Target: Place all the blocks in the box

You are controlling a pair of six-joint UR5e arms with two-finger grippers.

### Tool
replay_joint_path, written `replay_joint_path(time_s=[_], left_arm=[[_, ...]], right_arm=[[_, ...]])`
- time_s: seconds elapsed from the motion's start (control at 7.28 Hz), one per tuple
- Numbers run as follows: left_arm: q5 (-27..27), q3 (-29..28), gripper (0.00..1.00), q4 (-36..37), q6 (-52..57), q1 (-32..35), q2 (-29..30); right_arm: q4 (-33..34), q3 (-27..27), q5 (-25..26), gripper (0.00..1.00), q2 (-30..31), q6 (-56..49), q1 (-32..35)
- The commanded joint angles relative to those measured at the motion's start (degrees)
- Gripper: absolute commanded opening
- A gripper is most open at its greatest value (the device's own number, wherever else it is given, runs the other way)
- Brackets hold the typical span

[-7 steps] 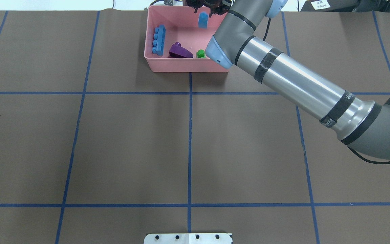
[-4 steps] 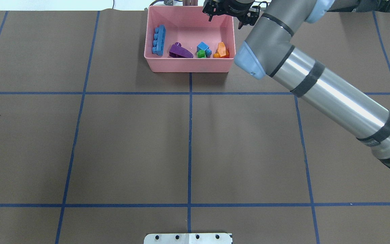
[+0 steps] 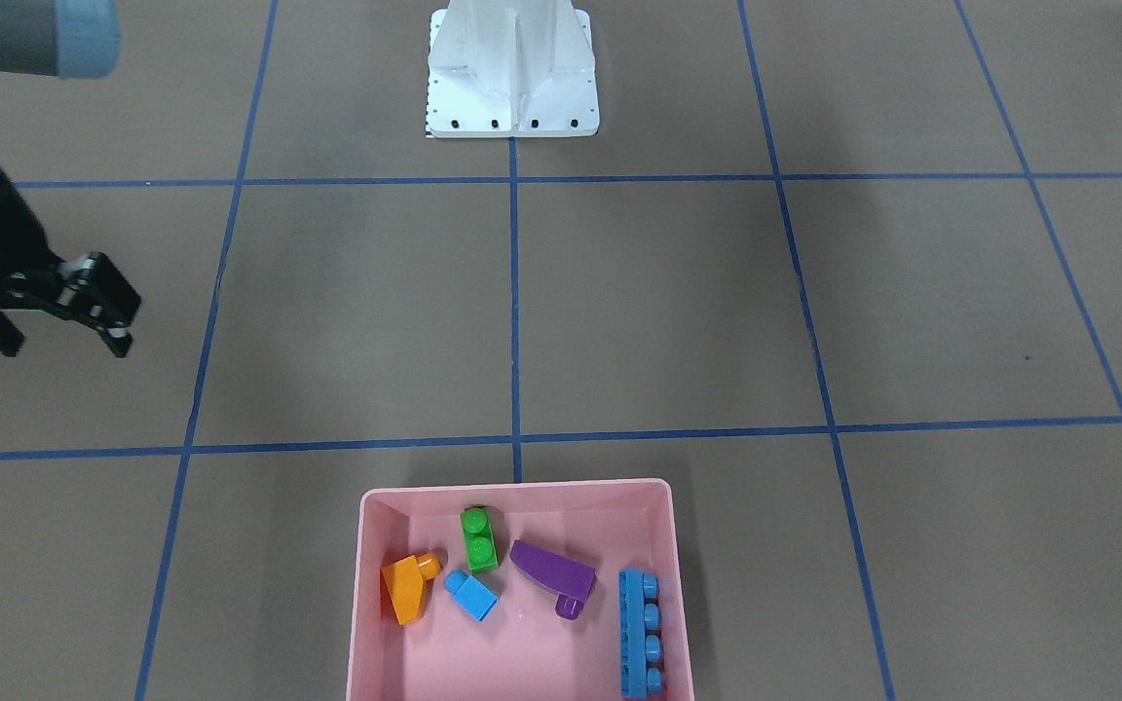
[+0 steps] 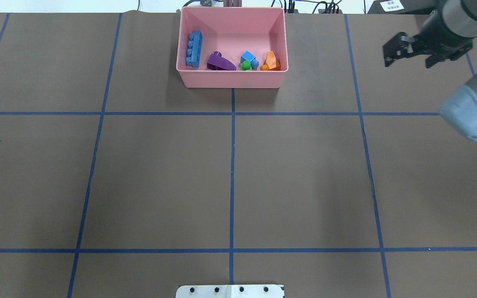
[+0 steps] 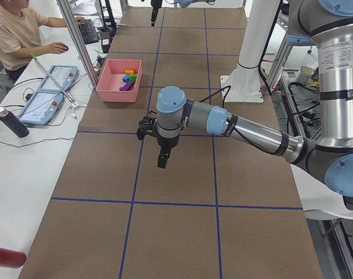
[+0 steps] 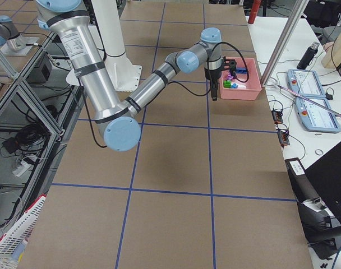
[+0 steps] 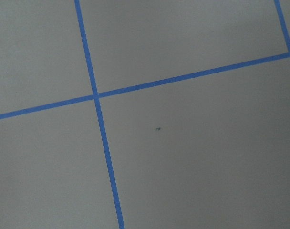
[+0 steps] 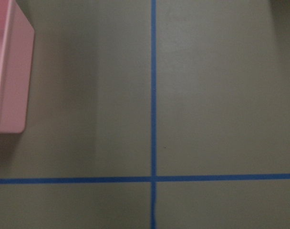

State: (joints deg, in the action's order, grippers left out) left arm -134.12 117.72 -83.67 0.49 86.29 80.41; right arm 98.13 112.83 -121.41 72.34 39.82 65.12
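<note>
We log all 5 blocks (orange [image 3: 405, 589], green [image 3: 479, 538], sm. blue [image 3: 470, 595], purple [image 3: 551, 574], long blue [image 3: 637, 633]) in pink box [image 4: 232, 82] at counter's [image 4: 160, 174] far edge; R gripper [image 4: 407, 62] well apart, jaws spread & empty; L gripper [image 5: 162, 157] jaws: spread & empty; we judge task done, next = park arms.
</note>
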Motion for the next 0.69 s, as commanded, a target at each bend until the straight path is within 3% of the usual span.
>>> replay_joint_path(time_s=[0.0,0.14,0.27,0.55], left_arm=[[0.3,-0.4,1.00,0.0,-0.4,0.5,-1.4],[0.2,-0.1,1.00,0.0,-0.4,1.0,-1.6],[0.2,-1.1,1.00,0.1,0.1,1.6,-1.7],[0.4,-4.6,1.00,0.1,0.0,2.6,-1.7]], right_arm=[[-0.1,5.0,-8.3,1.00,21.0,-27.6,16.4],[0.5,1.2,-11.1,1.00,23.1,-36.5,22.5],[0.3,-1.6,-12.4,1.00,25.9,-37.7,25.6],[0.5,-1.0,-12.5,1.00,29.0,-37.9,28.9]])
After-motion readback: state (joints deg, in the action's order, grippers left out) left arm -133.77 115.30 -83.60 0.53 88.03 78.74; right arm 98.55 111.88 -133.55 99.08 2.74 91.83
